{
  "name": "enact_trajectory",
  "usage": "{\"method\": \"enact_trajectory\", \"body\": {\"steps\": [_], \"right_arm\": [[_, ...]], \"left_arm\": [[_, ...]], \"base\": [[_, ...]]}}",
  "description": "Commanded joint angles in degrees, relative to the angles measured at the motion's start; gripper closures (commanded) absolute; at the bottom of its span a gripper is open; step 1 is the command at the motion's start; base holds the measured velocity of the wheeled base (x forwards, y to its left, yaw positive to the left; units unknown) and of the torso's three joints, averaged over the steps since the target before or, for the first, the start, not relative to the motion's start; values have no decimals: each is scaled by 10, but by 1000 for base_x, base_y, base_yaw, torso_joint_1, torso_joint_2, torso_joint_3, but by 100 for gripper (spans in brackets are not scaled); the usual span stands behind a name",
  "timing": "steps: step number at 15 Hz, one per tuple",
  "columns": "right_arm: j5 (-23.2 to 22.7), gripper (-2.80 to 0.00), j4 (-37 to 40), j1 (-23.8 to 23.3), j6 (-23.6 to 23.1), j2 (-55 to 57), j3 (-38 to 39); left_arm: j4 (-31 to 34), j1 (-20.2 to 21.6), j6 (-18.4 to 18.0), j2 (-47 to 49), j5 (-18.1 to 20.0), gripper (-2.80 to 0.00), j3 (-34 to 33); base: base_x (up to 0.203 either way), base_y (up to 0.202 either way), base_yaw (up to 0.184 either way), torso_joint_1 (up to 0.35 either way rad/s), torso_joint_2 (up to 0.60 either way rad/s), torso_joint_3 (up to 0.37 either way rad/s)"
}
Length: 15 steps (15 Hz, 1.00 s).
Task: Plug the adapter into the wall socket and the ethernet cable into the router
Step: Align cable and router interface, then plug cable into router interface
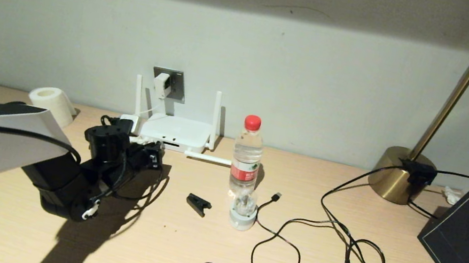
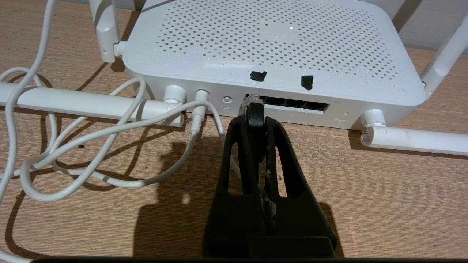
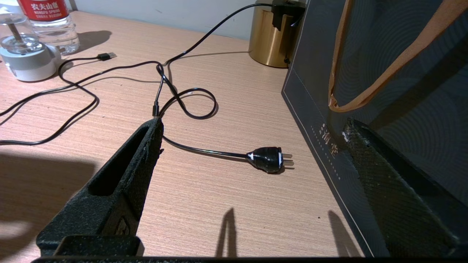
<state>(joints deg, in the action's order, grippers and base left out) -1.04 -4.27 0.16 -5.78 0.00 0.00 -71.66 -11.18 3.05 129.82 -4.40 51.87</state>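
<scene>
One ethernet cable plug points lengthwise into router.

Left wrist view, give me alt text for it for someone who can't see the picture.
The left gripper, shut on the ethernet cable, holds its clear-tipped plug at the left end of the dark port slot on the front of the white router. A thin white cord loops over the wooden table beside it, plugged into the router's front.

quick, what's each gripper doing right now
left gripper: shut on the black ethernet cable's clear-tipped plug, at the flat white router port slot.
right gripper: open, holding nothing.
</scene>
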Motion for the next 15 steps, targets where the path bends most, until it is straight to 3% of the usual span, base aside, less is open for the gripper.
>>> {"method": "enact_trajectory", "body": {"steps": [1,15], "right_arm": [[0,-280,0,0,0,1,17],[0,-280,0,0,0,1,17]], "left_arm": [[-4,0,0,1,0,0,0],[-3,-2,0,12,-1,0,20]], "base": [[0,0,0,0,0,0],[0,0,0,0,0,0]]}}
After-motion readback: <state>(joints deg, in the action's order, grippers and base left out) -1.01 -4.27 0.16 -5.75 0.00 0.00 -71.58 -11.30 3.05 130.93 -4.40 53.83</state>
